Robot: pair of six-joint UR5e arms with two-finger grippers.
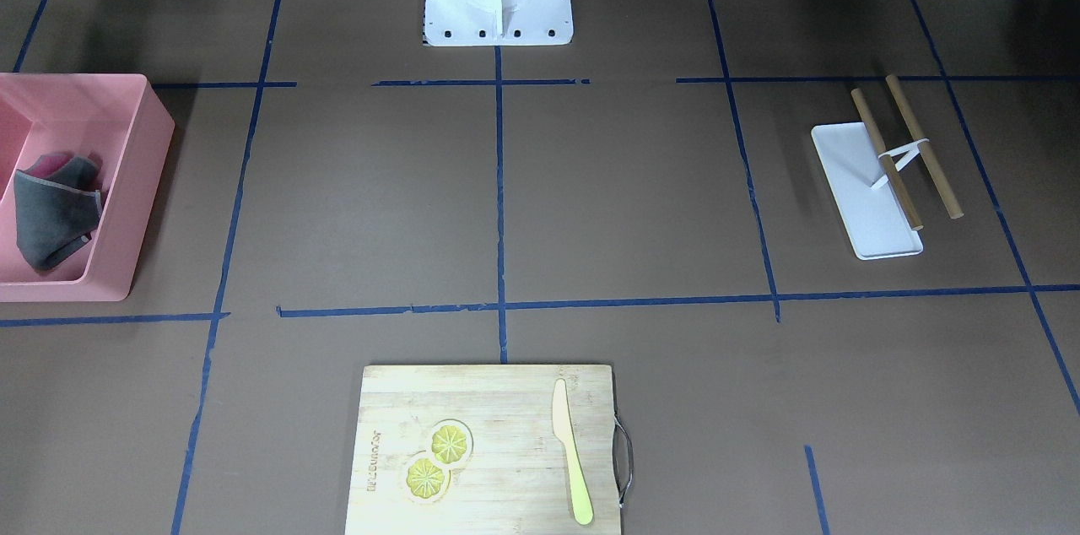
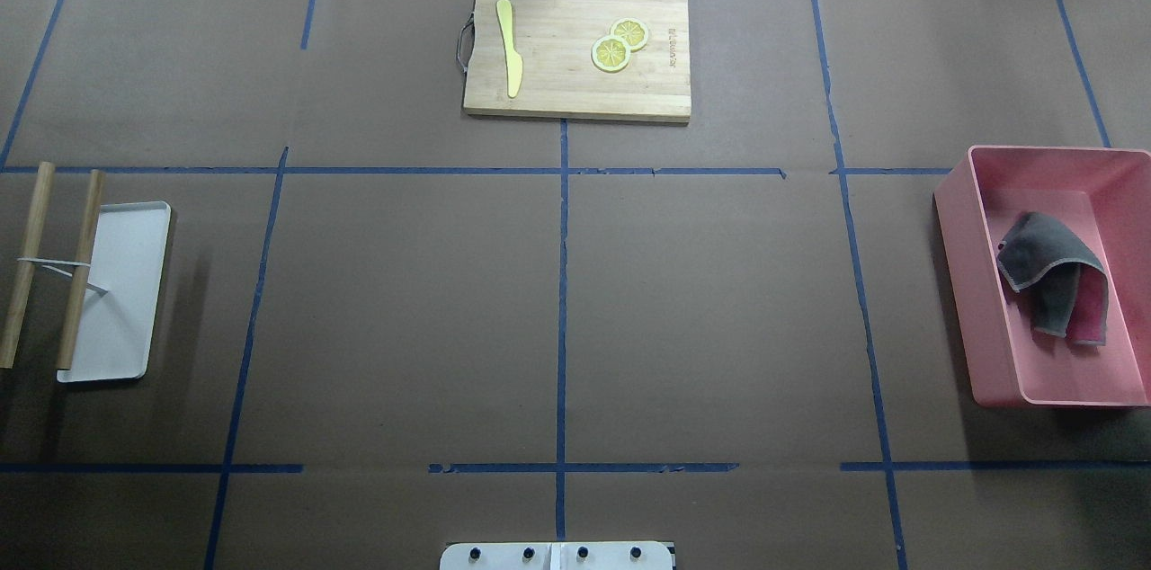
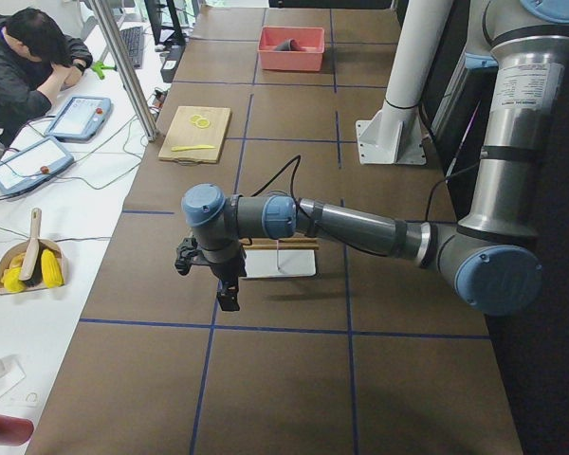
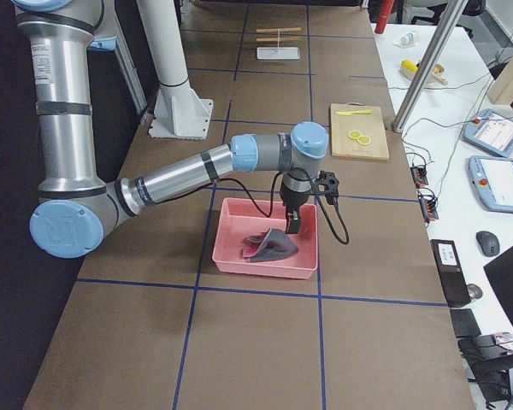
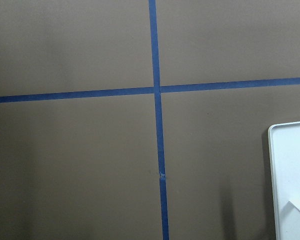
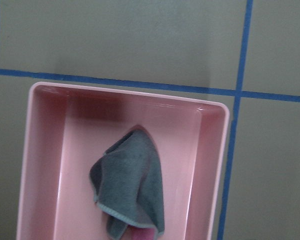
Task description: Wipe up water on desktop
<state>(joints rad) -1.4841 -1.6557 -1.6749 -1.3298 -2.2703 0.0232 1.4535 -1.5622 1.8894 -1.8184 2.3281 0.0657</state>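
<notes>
Desktop (image 2: 719, 327) beneath right pincer (image 4: 291, 227), pink bin (image 4: 265, 272) between

A: Fixed cameras?
B: Overhead looks forward and down on the desktop (image 2: 719, 300). Front-facing opposes it, steeply down, so the cutting board (image 2: 575, 89) lies far in one, near in the other. Side cameras look along it from either end.
A: Wrist cameras?
B: Close, straight down: left over a corner of the white tray (image 5: 290, 165), right over the pink bin (image 6: 127, 93).
</notes>
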